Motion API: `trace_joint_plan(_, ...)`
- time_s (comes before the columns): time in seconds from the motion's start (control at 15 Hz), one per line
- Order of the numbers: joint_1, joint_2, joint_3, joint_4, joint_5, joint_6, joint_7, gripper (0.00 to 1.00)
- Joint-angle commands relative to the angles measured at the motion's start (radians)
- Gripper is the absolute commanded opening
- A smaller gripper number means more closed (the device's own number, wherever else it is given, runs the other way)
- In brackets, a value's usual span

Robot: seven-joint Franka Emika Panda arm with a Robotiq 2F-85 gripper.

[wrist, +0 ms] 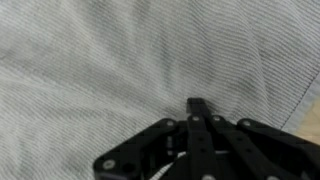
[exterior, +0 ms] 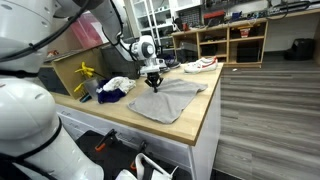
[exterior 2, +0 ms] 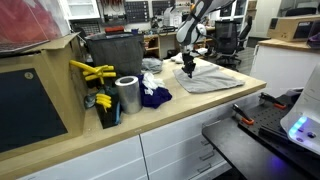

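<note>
Currently, the end effector [exterior: 153,82] stands upright over the desk [exterior: 205,118], with its tips down on the grey cloth [exterior: 170,100], in from its left edge. In the wrist view the fingers [wrist: 197,104] are brought fully together with no gap between them. Their tips meet the striped fabric [wrist: 100,70], and creases run in toward them. The jaws appear to pinch a small fold of the cloth, although the fold itself is hidden under the tips.

Cloth position: it lies spread flat on the wooden top in both exterior views, roughly mid-desk, with one corner close to the front edge.

Cloth orientation:
- The long axis appears to run across the desk, from the rear edge out toward the front edge.
- In an exterior view the cloth [exterior 2: 212,78] stretches away from the end effector [exterior 2: 188,70] toward the side of the desk facing the open floor.
- The outline is an uneven four-sided shape, and the free end is the broader one.

Surroundings:
- A dark blue rag [exterior 2: 155,96] and a white rag [exterior: 118,83] lie just beside the cloth, on its left side.
- A metal can [exterior 2: 127,95] stands near the rags.
- A yellow item [exterior 2: 92,72] sits beyond the can, against a dark bin [exterior 2: 115,50].
- A red-and-white item [exterior: 203,64] lies at the far end of the desk, well apart from the end effector.
</note>
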Motion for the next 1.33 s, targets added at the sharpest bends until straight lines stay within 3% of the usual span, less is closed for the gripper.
trace_joint_plan(0.0,0.018,0.035,0.017,0.025,0.005,0.011,0.02,0.0)
trace_joint_plan(0.4,0.0,-0.03,0.025,-0.022,0.008,0.03,-0.015,0.0)
trace_joint_plan(0.47,-0.004,-0.04,0.025,-0.025,0.007,0.036,-0.022,0.26)
trace_joint_plan(0.6,-0.017,-0.067,0.019,-0.028,0.006,0.055,-0.031,0.32)
trace_joint_plan(0.93,-0.047,-0.092,-0.006,0.022,-0.004,0.073,-0.035,0.71)
trace_joint_plan(1.0,-0.052,-0.071,-0.01,0.052,0.0,0.068,-0.026,0.27)
trace_joint_plan(1.13,-0.049,-0.032,-0.016,0.106,0.002,0.069,-0.003,0.31)
trace_joint_plan(1.27,-0.044,0.004,-0.02,0.155,0.006,0.063,0.015,0.19)
